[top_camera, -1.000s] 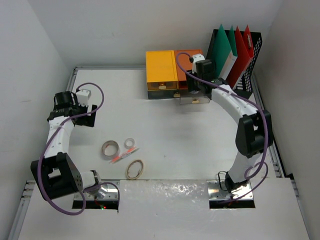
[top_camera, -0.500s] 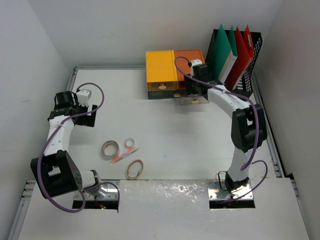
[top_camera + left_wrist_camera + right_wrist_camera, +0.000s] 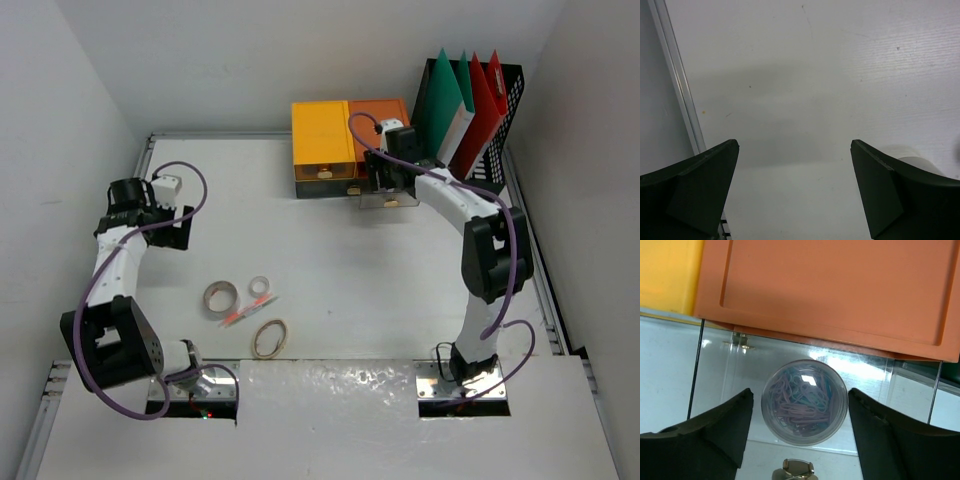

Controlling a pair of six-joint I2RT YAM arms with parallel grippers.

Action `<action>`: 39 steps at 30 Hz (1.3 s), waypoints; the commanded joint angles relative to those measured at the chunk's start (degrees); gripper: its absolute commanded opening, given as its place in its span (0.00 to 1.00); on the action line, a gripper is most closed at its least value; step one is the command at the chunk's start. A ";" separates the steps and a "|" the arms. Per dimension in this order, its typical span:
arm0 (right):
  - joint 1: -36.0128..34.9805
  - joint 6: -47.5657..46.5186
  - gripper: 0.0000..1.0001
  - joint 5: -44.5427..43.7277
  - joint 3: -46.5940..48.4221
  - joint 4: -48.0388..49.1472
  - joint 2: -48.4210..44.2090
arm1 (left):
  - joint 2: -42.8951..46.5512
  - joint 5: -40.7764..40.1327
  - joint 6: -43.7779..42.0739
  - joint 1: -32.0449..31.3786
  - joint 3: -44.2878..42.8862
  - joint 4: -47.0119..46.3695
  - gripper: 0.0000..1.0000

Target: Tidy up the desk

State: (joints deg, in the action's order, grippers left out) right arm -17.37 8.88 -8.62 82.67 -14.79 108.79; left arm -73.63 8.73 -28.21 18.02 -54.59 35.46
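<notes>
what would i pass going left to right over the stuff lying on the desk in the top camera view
grey tape roll → small white ring → yellow drawer box → orange drawer box → black file rack with green and red folders

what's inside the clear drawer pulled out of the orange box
A round clear tub of coloured paper clips sits in the clear drawer, with the open right gripper astride it. The drawer's rear, under the orange box, is hidden.
</notes>
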 commanded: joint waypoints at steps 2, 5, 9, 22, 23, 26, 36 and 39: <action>0.14 -1.85 0.79 1.59 4.85 -1.64 -3.59 | -0.38 2.34 0.43 -0.09 -5.34 -0.31 0.94; 0.14 -2.47 0.84 2.38 7.58 -5.33 -3.85 | -0.38 2.78 0.61 -0.44 -6.84 0.39 0.94; 0.14 -3.69 0.88 3.35 11.19 -10.26 -5.60 | -0.64 2.61 0.78 -2.63 -10.09 1.45 0.94; 0.23 -0.98 0.25 8.09 -7.60 -9.04 -23.18 | -18.12 -4.16 6.06 -24.68 -32.50 3.03 0.93; 0.23 -0.37 0.16 8.10 -9.36 -8.34 -23.71 | -20.66 -4.42 6.41 -25.66 -33.82 3.12 0.93; 0.40 2.00 0.00 8.01 -16.47 -4.91 -24.94 | -25.40 -5.65 6.59 -29.09 -40.05 3.73 0.93; 0.58 3.77 0.00 4.06 -19.39 2.47 -19.50 | -35.97 -8.29 5.62 -34.89 -48.07 4.44 0.93; 0.58 3.51 0.00 3.79 -18.08 4.32 -16.52 | -37.29 -8.47 5.36 -34.90 -48.24 3.65 0.93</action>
State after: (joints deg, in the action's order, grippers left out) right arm -17.02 11.62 -3.22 62.81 -15.64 90.24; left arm -110.65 1.52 -22.65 -16.80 -100.53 40.10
